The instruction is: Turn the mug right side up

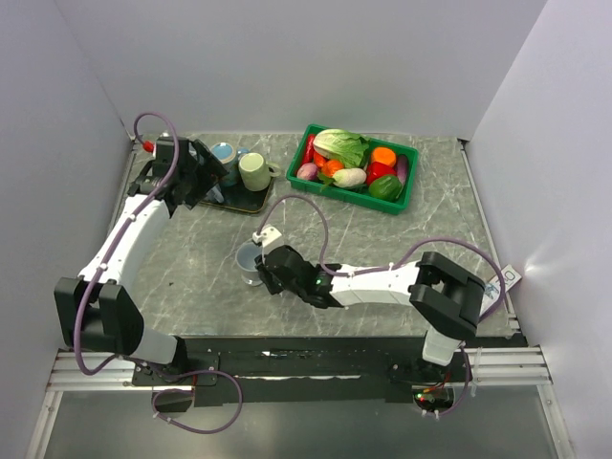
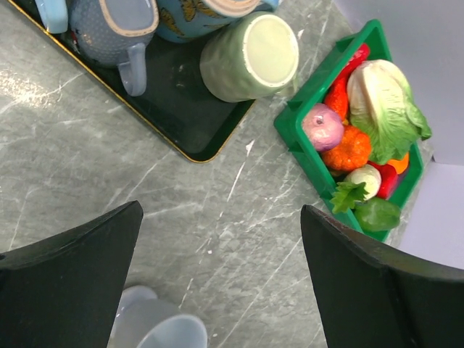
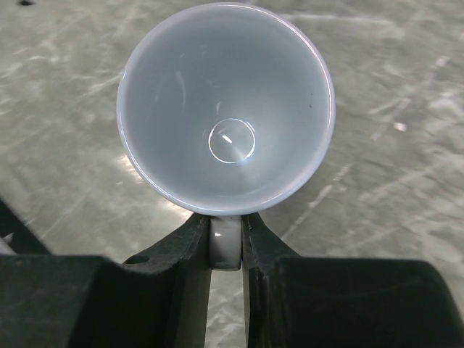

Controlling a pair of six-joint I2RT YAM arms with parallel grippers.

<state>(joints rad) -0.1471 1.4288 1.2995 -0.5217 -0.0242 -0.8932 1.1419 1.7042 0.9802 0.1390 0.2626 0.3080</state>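
Note:
The pale grey-blue mug [image 1: 249, 259] is near the middle of the table with its mouth facing up. In the right wrist view I look straight into its hollow [image 3: 226, 109]. My right gripper [image 3: 226, 245] is shut on the mug's handle, a finger pressed against each side. In the top view that gripper [image 1: 265, 269] reaches in from the mug's right. My left gripper [image 1: 203, 175] hovers open over the black tray at the back left, holding nothing. Between its wide fingers the left wrist view shows bare table and the mug [image 2: 156, 330] at the bottom edge.
The black tray [image 2: 181, 109] holds a green mug [image 2: 250, 58] standing upside down and blue mugs [image 2: 116, 29]. A green basket [image 1: 411, 177] of toy vegetables stands at the back right. Walls close in the table on three sides.

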